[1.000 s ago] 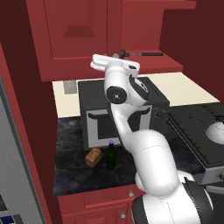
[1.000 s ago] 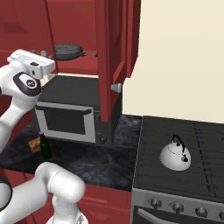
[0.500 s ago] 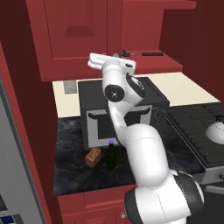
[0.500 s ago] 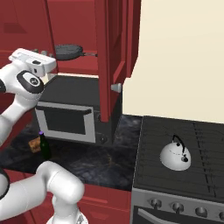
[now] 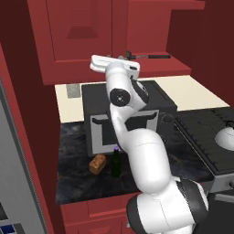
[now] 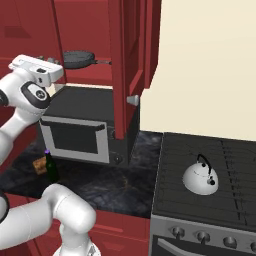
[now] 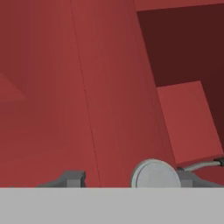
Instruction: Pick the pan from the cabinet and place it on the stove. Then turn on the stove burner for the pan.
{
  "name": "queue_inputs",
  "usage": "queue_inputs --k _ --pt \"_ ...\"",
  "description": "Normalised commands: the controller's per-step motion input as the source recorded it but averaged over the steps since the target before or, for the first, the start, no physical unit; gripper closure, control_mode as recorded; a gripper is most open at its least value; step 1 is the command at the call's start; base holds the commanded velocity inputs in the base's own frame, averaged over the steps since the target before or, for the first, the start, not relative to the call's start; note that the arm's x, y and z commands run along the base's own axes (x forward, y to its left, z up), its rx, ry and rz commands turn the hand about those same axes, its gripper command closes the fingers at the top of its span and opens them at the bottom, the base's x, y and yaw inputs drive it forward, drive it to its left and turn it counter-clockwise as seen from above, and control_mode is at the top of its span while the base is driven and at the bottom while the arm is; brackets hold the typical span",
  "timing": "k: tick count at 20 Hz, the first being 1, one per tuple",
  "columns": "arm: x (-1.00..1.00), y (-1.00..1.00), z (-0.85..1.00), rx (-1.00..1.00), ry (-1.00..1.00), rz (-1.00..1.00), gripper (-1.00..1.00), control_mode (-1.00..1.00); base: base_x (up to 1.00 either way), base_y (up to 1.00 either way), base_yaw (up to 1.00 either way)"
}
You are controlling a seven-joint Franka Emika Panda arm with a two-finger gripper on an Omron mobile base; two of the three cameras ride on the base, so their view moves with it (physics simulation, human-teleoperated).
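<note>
Sitting on the bottom shelf of the cabinet (image 6: 135,45), the pan (image 6: 78,58) rests flat with its long thin handle (image 6: 102,62) pointing toward the open right-hand door. In the left base view the same pan (image 5: 125,56) is mostly hidden behind the closed left door, and only its handle (image 5: 153,56) shows clearly, stretched along the shelf to the right. The cabinet's left door (image 5: 80,36) is closed, while the right door (image 6: 131,60) stands swung out, edge-on in the right base view, with its round silver knob (image 6: 132,100) facing the stove side.

The gripper (image 7: 127,179) is raised to shelf height just in front of the closed left door, near the pan but apart from it. In the hand view two dark finger tips (image 7: 72,178) rise at the bottom with a clear gap between them and nothing held; a round silver knob (image 7: 154,174) sits between them, close to the right tip, and a thin grey stretch of the pan handle (image 7: 201,165) shows at the lower right against the shelf.

Below the cabinet a black-and-silver microwave (image 6: 80,127) stands on the dark marbled counter (image 6: 110,182). In front of it a small green bottle (image 5: 116,162) stands upright, with a brown bread-like lump (image 5: 97,164) just beside it. To the right lies the stove (image 6: 210,200), where a white kettle (image 6: 200,176) sits on the grates and a row of round knobs (image 6: 202,237) lines the grey front.
</note>
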Motion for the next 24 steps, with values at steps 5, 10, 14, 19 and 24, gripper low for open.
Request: queue_inputs --k 5,10,14,19,24 --pt "0.11 0.0 0.0 0.0 0.0 0.05 1.0 -1.0 0.0 0.0 0.0" --pt "0.0 -0.09 0.0 0.0 0.01 0.02 1.0 -1.0 0.0 0.0 0.0" --pt "0.0 -0.09 0.0 0.0 0.0 0.0 1.0 -1.0 0.0 0.0 0.0" --pt "-0.12 0.15 -0.02 0.0 0.01 0.0 1.0 -1.0 0.0 0.0 0.0" --pt "-0.4 0.41 -0.12 -0.01 0.06 0.0 1.0 -1.0 0.0 0.0 0.0"
